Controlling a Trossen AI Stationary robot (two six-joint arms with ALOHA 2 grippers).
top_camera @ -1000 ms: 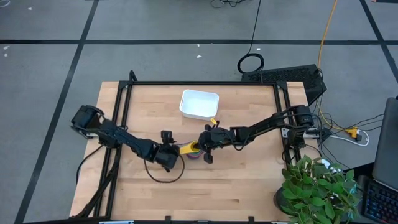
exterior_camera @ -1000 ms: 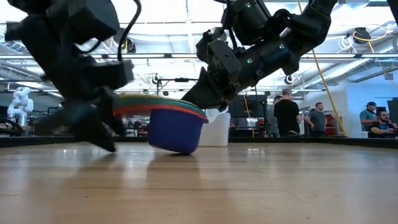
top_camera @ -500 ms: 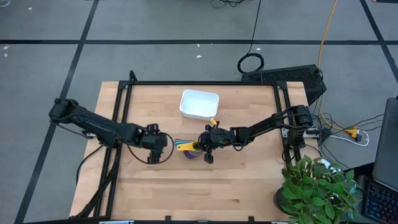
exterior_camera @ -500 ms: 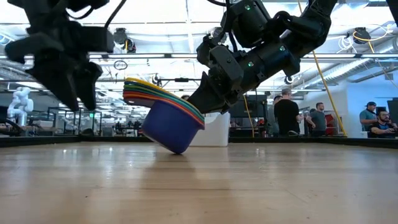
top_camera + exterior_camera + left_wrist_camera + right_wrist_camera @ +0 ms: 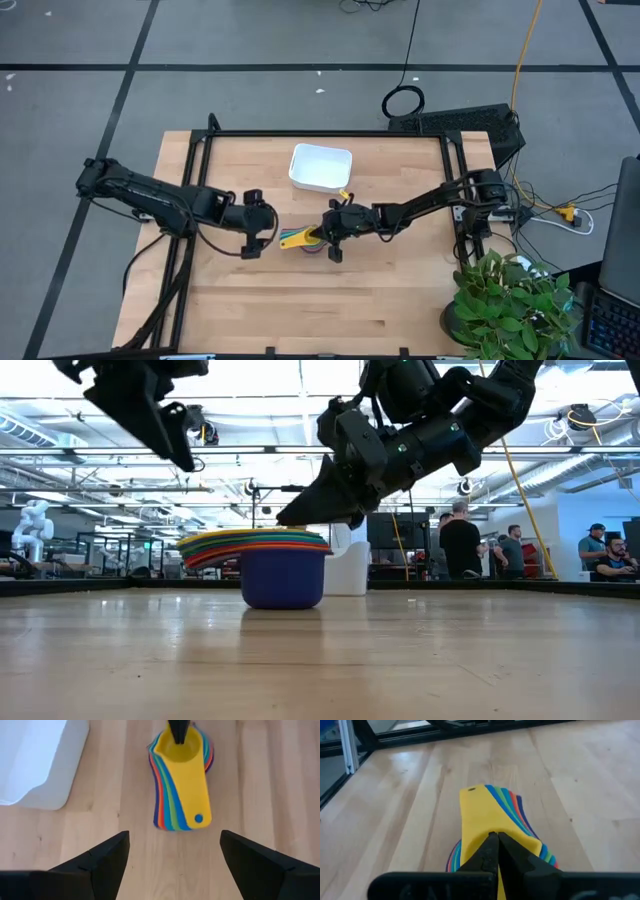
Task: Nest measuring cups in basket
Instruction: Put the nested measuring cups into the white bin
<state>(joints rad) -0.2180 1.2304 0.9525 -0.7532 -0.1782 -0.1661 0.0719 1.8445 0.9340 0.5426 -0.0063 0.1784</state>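
Left gripper (image 5: 254,222) hangs above the table (image 5: 400,300), left of centre, fingers spread wide and holding nothing; its arm stretches in low from the left edge. Measuring cups (image 5: 270,555) sit nested in one stack, upright on the table near its centre, yellow on top, handles fanned toward the left gripper. Right gripper (image 5: 331,232) reaches in from the right edge, arm sloping down, fingers pinched together at the stack's rim. Basket (image 5: 320,168) stands apart, toward the far edge.
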